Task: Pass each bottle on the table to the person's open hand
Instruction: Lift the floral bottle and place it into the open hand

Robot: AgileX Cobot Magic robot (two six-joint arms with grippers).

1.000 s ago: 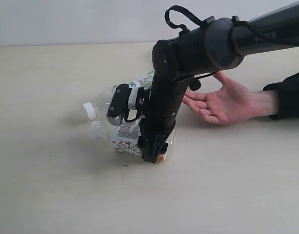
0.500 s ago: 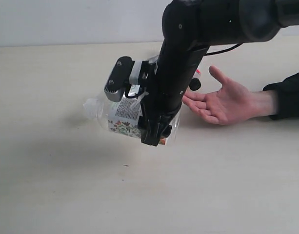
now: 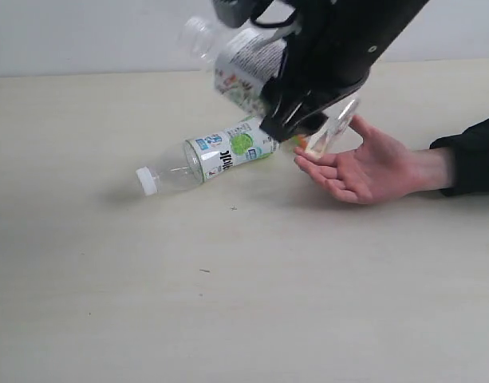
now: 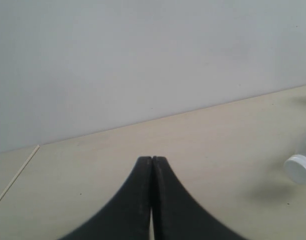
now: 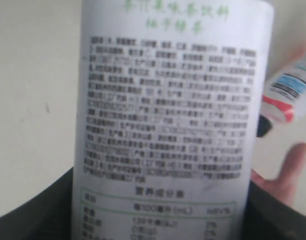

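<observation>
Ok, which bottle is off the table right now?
The white floral-label bottle, held up in the right gripper; the lime-label bottle lies on its side on the table.

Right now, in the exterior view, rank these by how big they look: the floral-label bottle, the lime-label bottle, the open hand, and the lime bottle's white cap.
1. floral-label bottle, though partly hidden
2. lime-label bottle and open hand, which look about alike
3. white cap
</observation>
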